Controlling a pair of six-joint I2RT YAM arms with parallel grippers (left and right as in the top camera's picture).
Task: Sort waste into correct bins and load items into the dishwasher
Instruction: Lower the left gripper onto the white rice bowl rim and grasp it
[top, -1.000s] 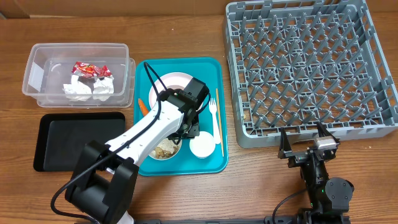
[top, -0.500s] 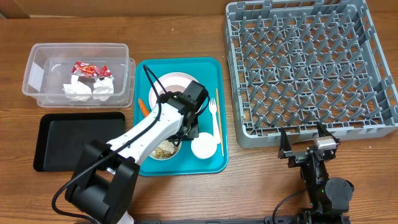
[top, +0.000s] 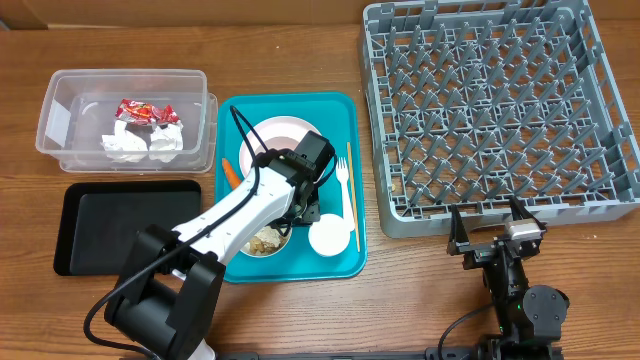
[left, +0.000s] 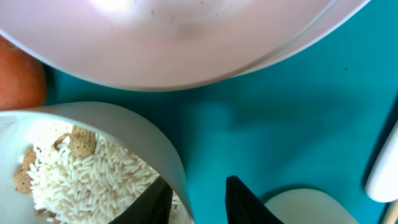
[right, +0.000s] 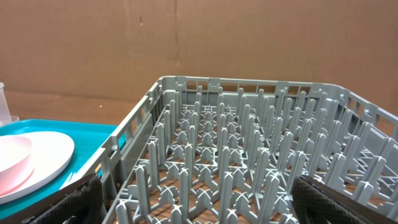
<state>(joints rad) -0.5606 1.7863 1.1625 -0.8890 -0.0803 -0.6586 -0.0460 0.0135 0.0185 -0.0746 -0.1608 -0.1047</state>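
Left gripper (left: 196, 188) straddles the rice bowl (left: 127, 123) rim (clamped? cannot tell); light, stiff, spill-prone, so pinch the rim between the fingers.

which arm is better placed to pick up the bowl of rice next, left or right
Left. The left fingers straddle the rim of the rice bowl on the teal tray. The right fingers stand open by the near edge of the dish rack, well away from that tray.

- I see a brown wood-grain tabletop (top: 290, 50) filling the overhead frame edge to edge.
- My right wrist view shows a plain cardboard wall (right: 186, 37) across the top, evenly lit.
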